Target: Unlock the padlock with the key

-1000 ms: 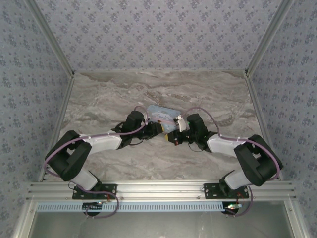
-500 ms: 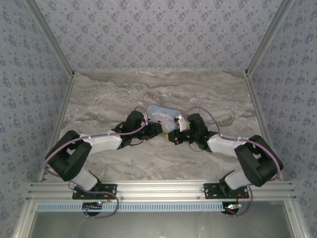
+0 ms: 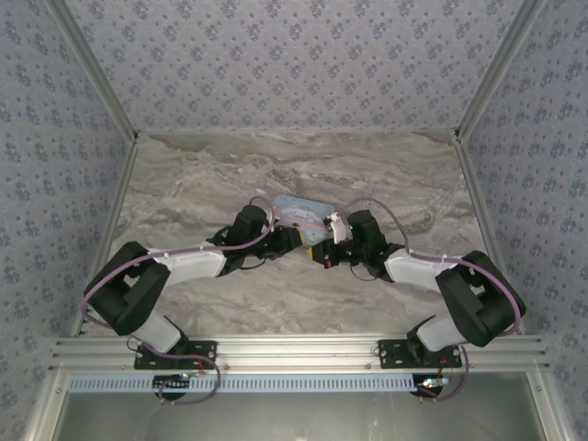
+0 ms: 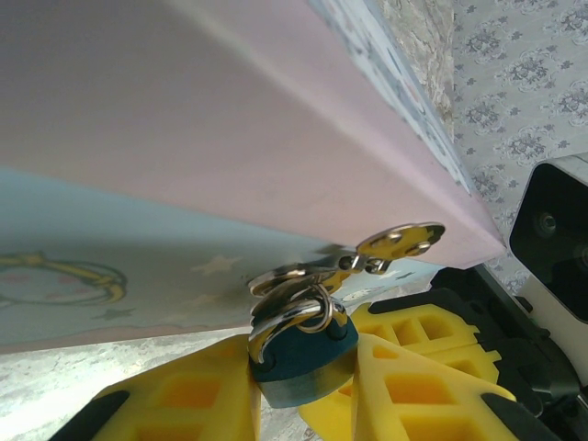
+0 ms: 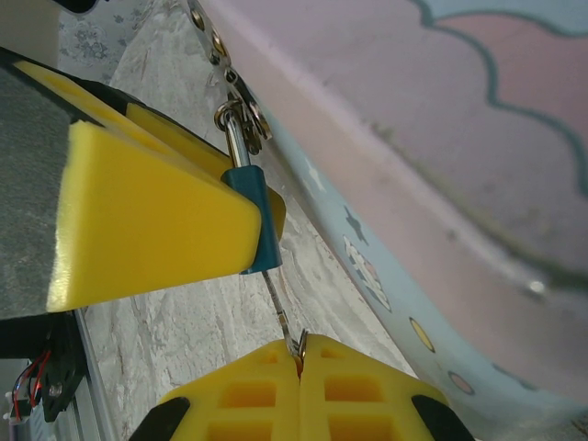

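From above, the left hand (image 3: 296,241) and right hand (image 3: 321,256) meet beside the tin (image 3: 296,209) on the counter (image 3: 202,184)

Left wrist: the left hand grasps the padlock (image 4: 303,354) between its fingers (image 4: 197,395), just under the shut tin's hasp (image 4: 400,243)

Right wrist: the right hand is clenched on the key (image 5: 279,303), which runs from its fingertips up to the padlock

Matt teal padlock (image 4: 305,360), shiny metal shackle (image 4: 273,323)

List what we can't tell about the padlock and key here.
- Right wrist: key head buried inside the right pincer; its depth in the padlock is hidden by the lock body.
- Left wrist: left pincer fingers cover the padlock's sides; shackle latched or released, unclear.
- Top view: padlock and key too small, tucked between the two pincers.
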Robot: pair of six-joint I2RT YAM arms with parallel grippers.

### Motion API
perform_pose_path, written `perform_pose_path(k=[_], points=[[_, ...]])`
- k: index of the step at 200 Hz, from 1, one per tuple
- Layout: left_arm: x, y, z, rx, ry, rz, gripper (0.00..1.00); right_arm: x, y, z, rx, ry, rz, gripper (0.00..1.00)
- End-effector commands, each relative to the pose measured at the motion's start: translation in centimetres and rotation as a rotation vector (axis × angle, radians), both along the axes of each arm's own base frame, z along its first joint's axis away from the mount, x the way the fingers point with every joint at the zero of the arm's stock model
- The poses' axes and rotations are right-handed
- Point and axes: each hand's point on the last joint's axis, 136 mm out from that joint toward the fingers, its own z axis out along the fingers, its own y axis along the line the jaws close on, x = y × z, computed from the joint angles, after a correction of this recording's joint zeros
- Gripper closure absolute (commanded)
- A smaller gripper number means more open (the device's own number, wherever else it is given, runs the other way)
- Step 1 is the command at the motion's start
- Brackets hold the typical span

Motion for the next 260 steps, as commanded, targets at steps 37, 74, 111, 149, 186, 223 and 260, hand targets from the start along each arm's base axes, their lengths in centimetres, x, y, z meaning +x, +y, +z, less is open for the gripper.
perform_pose_path(k=[37,74,111,149,186,223,260], points=[[-0.6,-1.0,0.9,-0.034,-0.011,-0.050,0.74,2.2,2.3,4.1,0.073,-0.137,0.013,1.00],[-0.7,-1.0,0.7,-0.033,-0.007,-0.052,0.74,3.0,2.5,6.0,0.142,-0.150,0.000,1.00],[-0.7,-1.2,1.0,-0.042,-0.011,-0.057,0.74,3.4,2.8,6.5,0.153,-0.153,0.003,1.00],[-0.9,-1.5,0.9,-0.042,-0.006,-0.062,0.74,4.3,3.5,7.6,0.185,-0.177,0.006,1.00],[-0.9,-1.8,0.4,-0.047,0.003,-0.061,0.74,5.0,3.4,7.8,0.186,-0.181,-0.020,1.00],[-0.3,-1.7,0.5,-0.050,-0.001,-0.046,0.73,4.0,2.1,3.0,0.123,-0.059,-0.079,1.00],[0.0,-1.3,0.4,-0.040,0.004,-0.032,0.64,2.4,0.6,-1.5,0.105,0.049,-0.146,1.00]])
